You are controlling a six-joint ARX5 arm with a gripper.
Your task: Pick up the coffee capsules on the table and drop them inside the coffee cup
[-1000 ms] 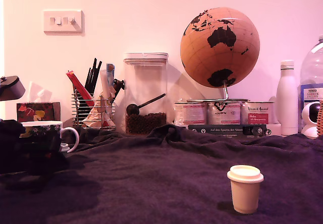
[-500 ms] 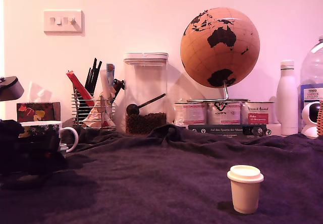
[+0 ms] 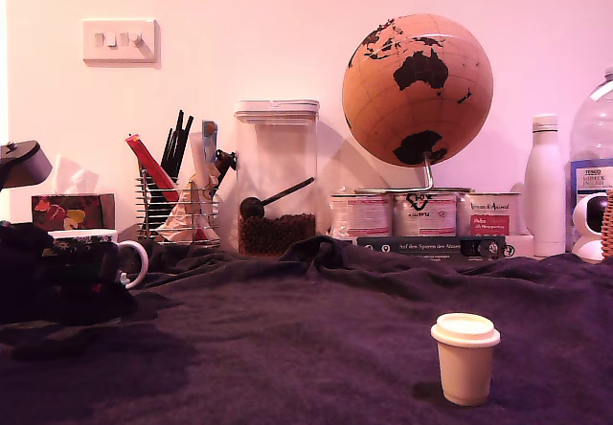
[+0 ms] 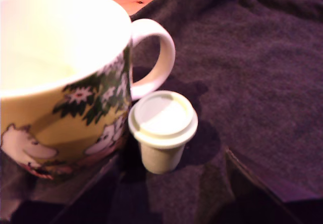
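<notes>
The coffee cup (image 4: 65,88), printed with green leaves and white cartoon figures, fills much of the wrist view, its white handle (image 4: 160,57) turned toward a cream coffee capsule (image 4: 162,128). That capsule stands upright on the table's dark cloth (image 4: 262,67), just beside the cup. My gripper (image 4: 173,158) is open, with a dark finger on each side of the capsule and not touching it. In the exterior view my dark arm (image 3: 48,286) covers most of the cup (image 3: 96,253) at the far left. A second capsule (image 3: 465,358) stands alone at the front right.
Along the back wall stand a wire holder of pens (image 3: 177,205), a clear jar of coffee beans (image 3: 276,181), a globe (image 3: 418,90) over round tins (image 3: 424,214), a white bottle (image 3: 545,190) and a large water bottle (image 3: 594,157). A tissue box (image 3: 72,212) sits behind the cup.
My arm at the exterior view's left has shifted slightly, and its camera mount sits a little higher. The capsule at the front right has not moved.
</notes>
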